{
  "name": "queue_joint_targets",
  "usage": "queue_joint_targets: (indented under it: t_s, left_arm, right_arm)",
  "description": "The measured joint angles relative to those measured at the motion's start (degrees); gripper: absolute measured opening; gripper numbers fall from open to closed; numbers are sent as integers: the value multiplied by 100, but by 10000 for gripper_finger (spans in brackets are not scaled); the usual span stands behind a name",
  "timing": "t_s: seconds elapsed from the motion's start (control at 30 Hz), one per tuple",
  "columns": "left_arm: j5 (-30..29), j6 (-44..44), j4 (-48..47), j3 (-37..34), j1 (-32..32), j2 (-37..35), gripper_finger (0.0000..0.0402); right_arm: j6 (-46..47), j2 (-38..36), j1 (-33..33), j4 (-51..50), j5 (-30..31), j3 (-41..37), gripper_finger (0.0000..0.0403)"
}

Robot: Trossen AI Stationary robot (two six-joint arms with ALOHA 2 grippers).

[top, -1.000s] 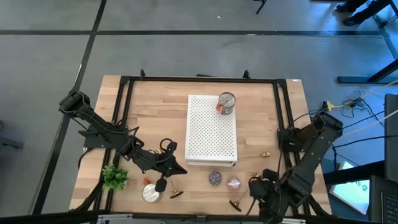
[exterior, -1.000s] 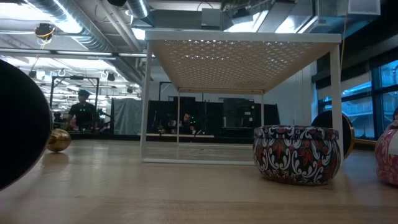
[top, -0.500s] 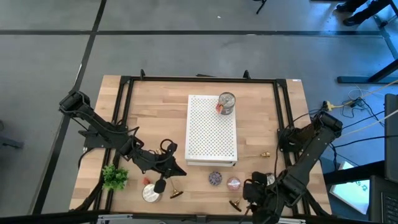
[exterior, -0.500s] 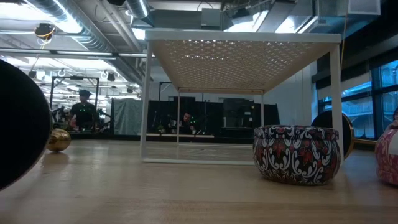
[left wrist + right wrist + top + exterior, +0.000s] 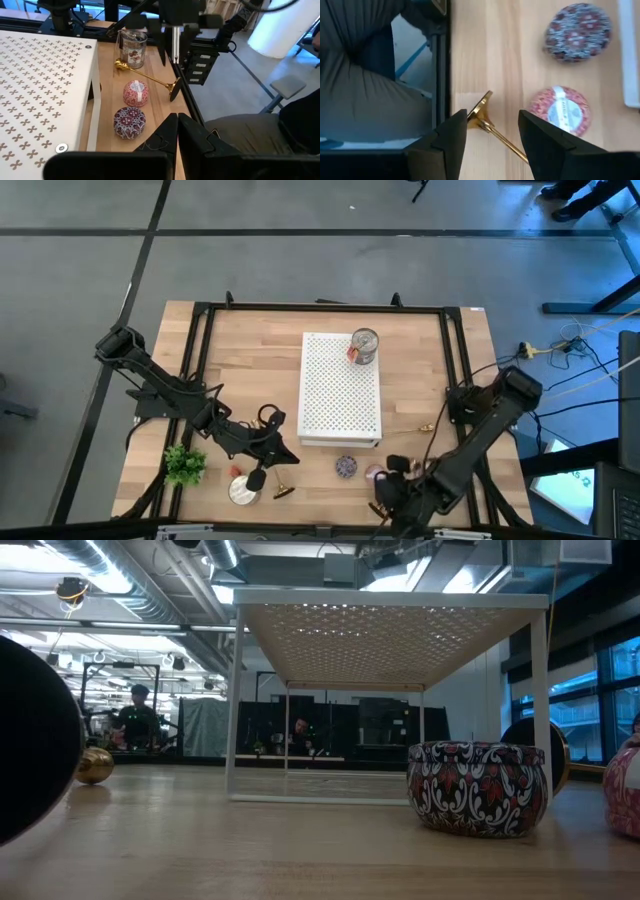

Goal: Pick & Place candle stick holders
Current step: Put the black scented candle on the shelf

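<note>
From my console, working left to right across the table [image 5: 250,345]: a small green plant [image 5: 185,465] sits at the near left corner, with a round silver tin [image 5: 243,491] beside it. The left gripper [image 5: 283,454] waits raised just left of the white perforated riser [image 5: 341,385], its jaws pressed together with nothing between them. Just below it, 1 gold candle stick holder [image 5: 283,492] lies next to the tin.

On the riser's far end stands a glass jar candle [image 5: 365,346]. In front of the riser sit 2 small patterned tins, 1 purple [image 5: 578,26] and 1 pink [image 5: 561,111].

The holder I'm after [image 5: 490,126] lies on its side near the front rail, flared base toward the edge. My right gripper [image 5: 492,142] hangs right above it, jaws part-way apart, still well clear of the stem, not yet closed on anything. Another small gold piece [image 5: 425,427] lies farther right; I can't tell what it is.

I judge this holder light, rigid and slick: polished metal that will roll or pivot if pinched off-centre. I'd close across the thin stem near the base, square to it.
</note>
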Motion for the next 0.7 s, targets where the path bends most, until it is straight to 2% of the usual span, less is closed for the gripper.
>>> queue_joint_targets:
  t_s: [0.2, 0.3, 0.47, 0.7]
  left_arm:
    - [22, -22, -13, 0, 0, 0, 8]
    - [21, -22, -14, 0, 0, 0, 6]
    - [19, -163, -12, 0, 0, 0, 2]
    - [5, -306, -2, 0, 0, 0, 5]
  right_arm:
    - [-279, 175, -69, 149, -228, 0, 181]
    - [-519, 191, -62, 157, -19, 0, 181]
    - [-542, 190, -62, 181, 687, 0, 181]
    - [-666, 267, -34, 278, 1004, 0, 202]
